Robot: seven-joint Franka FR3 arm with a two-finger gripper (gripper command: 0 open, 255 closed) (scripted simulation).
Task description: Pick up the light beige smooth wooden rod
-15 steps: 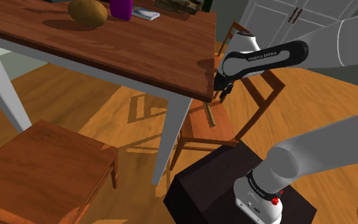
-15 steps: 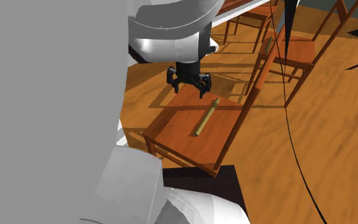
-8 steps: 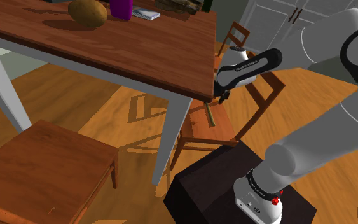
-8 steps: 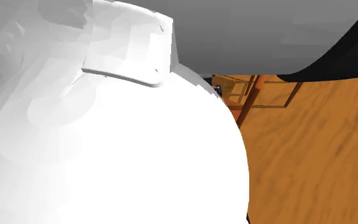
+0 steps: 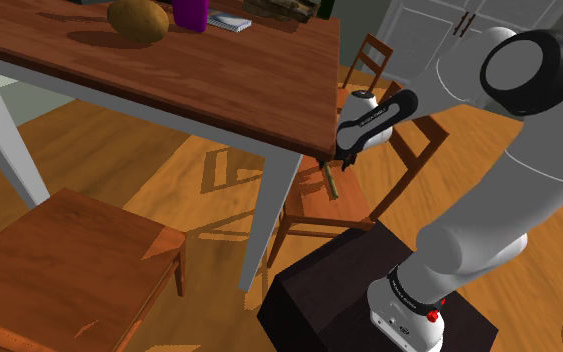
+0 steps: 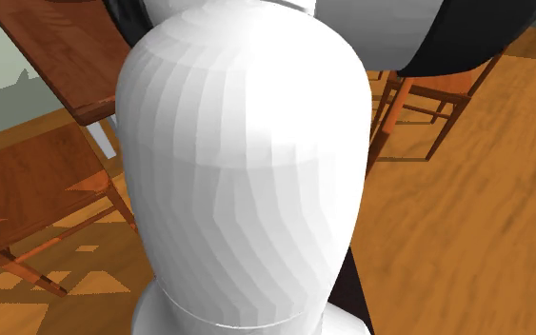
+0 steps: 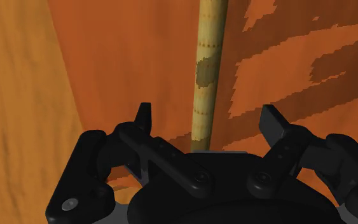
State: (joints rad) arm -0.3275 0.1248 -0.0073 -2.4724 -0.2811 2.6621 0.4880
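Wrist view, operator: what do you have between your fingers?

You have the rod (image 7: 206, 70) there. It lies flat on a seat (image 7: 133, 57) and runs straight away from the gripper (image 7: 208, 119), passing between the two fingers (image 7: 144, 119). They stand wide apart, one on each side, and neither touches it. Your hand is released and grasps nothing. The rod looks tan to you, with a darker patch partway along.

Where do you find it in the shoulder view?

Right of centre. The rod (image 5: 334, 186) lies on a chair (image 5: 319, 205) by the near corner of the table (image 5: 169, 70). Your gripper (image 5: 341, 165) hangs at the end of the rod that is higher in the frame. The arm (image 5: 534, 180) arches over from the stand (image 5: 349, 290) at the lower right.

What else do you have around?

On the table, at the upper left of the frame, there is a brown lump (image 5: 137, 20), a purple cup (image 5: 191, 14) and a notebook (image 5: 229, 22). A second chair (image 5: 69, 255) sits at the lower left, and white cupboards (image 5: 449, 30) at the upper right.

And the second exterior view?

Your arm's white link (image 6: 247, 171) stands in the middle of the frame. You see the table (image 6: 75, 67) at the upper left, a left chair (image 6: 37, 181) below it and a right chair (image 6: 446, 90) at the upper right.
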